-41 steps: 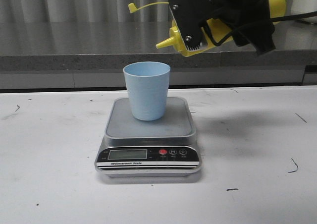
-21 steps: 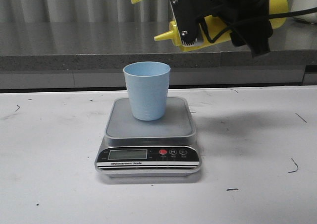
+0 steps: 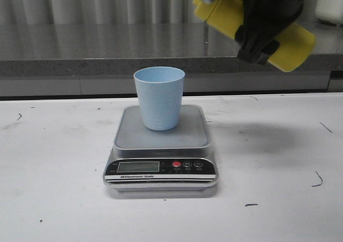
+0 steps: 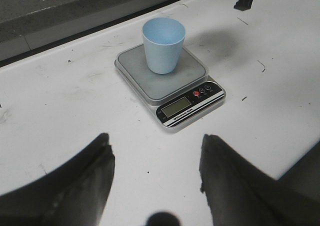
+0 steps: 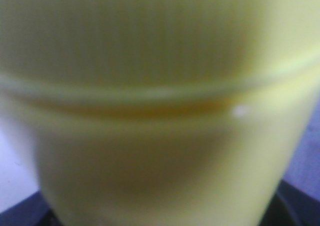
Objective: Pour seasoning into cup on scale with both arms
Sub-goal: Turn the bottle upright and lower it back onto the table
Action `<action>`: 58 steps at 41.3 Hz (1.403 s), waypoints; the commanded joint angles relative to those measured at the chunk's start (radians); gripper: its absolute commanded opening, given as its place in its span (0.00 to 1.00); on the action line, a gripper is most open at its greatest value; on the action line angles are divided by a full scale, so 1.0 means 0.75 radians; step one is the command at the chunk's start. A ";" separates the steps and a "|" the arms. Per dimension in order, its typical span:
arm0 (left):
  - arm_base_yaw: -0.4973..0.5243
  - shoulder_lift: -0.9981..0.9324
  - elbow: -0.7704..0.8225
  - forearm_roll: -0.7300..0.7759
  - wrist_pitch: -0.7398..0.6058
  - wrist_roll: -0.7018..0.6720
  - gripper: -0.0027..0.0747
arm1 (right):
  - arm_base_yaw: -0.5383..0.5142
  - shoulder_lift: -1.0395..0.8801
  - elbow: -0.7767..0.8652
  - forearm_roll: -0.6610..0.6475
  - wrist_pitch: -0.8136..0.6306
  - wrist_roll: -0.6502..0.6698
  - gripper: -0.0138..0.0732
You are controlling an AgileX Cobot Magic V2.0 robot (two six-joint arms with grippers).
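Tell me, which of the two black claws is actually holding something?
The right gripper, raised behind the scale: it clamps the tilted yellow plastic squeeze bottle. The left gripper hangs open and empty.

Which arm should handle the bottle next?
Right. Its gripper already clamps the bottle, held tilted above and right of the cup on the scale. The left gripper is open, empty, and hangs back from the scale.

Even, soft overhead light fills my front view, sharp throughout. A faint shadow lies on the table (image 3: 268, 135) at 3 o'clock of the scale (image 3: 161, 145). My left fingers (image 4: 75, 186) look dark and blurred. My right view is all unfocused yellow bottle (image 5: 160, 106).
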 commanded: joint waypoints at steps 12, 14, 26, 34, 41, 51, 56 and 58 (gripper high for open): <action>0.000 0.006 -0.035 -0.015 -0.104 -0.010 0.52 | -0.314 -0.299 0.281 0.326 -0.706 0.134 0.53; 0.000 0.006 -0.035 -0.015 -0.104 -0.010 0.52 | -0.344 -0.306 0.363 0.326 -0.828 0.156 0.53; 0.000 0.006 -0.035 -0.015 -0.104 -0.010 0.52 | -0.537 -0.227 0.722 0.416 -1.560 0.132 0.53; 0.000 0.006 -0.035 -0.015 -0.104 -0.010 0.52 | -0.555 -0.060 0.750 0.519 -1.792 0.059 0.53; 0.000 0.006 -0.035 -0.015 -0.104 -0.010 0.52 | -0.554 0.061 0.746 0.585 -1.987 -0.016 0.53; 0.000 0.006 -0.035 -0.015 -0.104 -0.010 0.52 | -0.546 0.211 0.711 0.653 -2.150 -0.083 0.53; 0.000 0.006 -0.035 -0.015 -0.104 -0.010 0.52 | -0.546 0.270 0.691 0.652 -2.217 -0.092 0.53; 0.000 0.006 -0.035 -0.015 -0.104 -0.010 0.52 | -0.546 0.289 0.690 0.652 -2.245 -0.092 0.53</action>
